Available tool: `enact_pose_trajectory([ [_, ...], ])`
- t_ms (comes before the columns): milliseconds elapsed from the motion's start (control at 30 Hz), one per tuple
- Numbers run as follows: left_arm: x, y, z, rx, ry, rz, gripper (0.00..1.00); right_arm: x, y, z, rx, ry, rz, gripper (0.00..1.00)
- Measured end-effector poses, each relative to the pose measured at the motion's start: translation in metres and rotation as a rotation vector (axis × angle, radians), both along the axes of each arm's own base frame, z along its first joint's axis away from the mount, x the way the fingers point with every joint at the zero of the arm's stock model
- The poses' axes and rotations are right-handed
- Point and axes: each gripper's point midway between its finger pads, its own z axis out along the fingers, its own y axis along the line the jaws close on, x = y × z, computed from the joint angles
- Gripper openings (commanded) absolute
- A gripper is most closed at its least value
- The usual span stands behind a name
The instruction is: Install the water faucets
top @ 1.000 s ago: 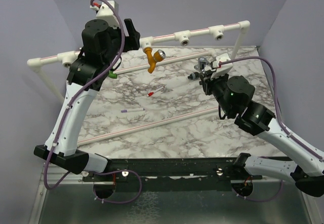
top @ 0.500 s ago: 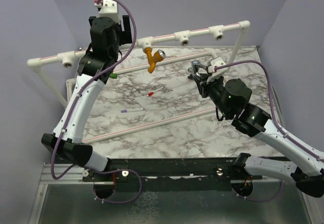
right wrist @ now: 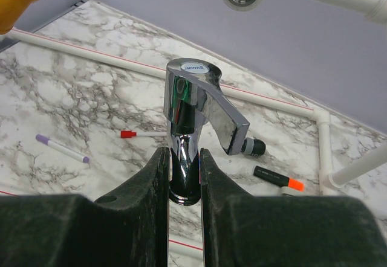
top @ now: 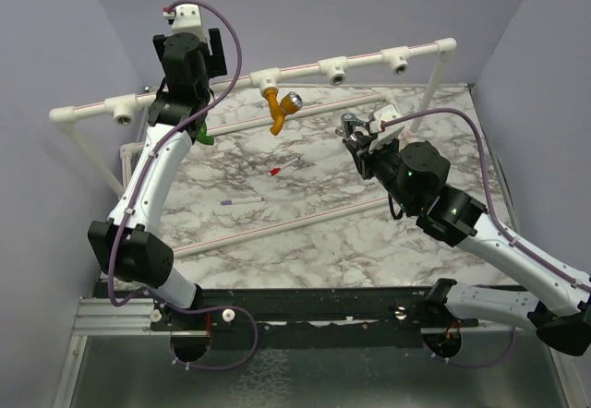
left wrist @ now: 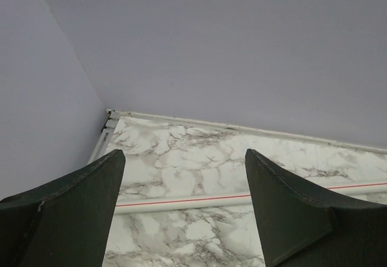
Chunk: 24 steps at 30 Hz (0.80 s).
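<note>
Right claw point(right wrist: 183, 176): narrow, clamped on the base of the grey metal faucet point(right wrist: 192, 119), which stands upright above the table point(right wrist: 72, 92).
Right wrist view only: an orange-tipped marker point(right wrist: 275, 178) lies beyond the faucet; it cannot be made out overhead.
Green faucet point(top: 205, 137): hangs from the white pipe rail, mostly hidden by the left arm.
Orange faucet point(top: 280, 105): hangs at a tee on the white pipe rail point(top: 305, 65); cut off in the right wrist view.
Left claw point(left wrist: 184, 155): wide, empty, high by the back wall; hard to make out overhead.
</note>
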Motion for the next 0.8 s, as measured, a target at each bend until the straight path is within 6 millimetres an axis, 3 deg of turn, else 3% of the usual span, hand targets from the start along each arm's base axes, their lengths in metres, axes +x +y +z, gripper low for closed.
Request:
enact_pose_trajectory([
  [167, 0.007, 0.007, -0.022, 0.006, 0.02, 0.015, 0.81, 0.001, 0.001, -0.002, -0.005, 0.004, 0.0, 0.01],
  [433, 0.01, 0.001, -0.018, -0.004, -0.01, -0.02, 0.8, 0.006, 0.002, 0.004, 0.024, -0.048, -0.015, 0.01],
  [667, 0.01, -0.004, -0.019, -0.014, -0.011, -0.045, 0.8, 0.013, -0.005, -0.006, 0.017, -0.171, -0.056, 0.01],
  [800, 0.01, -0.006, -0.02, -0.022, -0.02, -0.06, 0.8, 0.025, -0.007, 0.006, 0.033, -0.245, -0.116, 0.01],
])
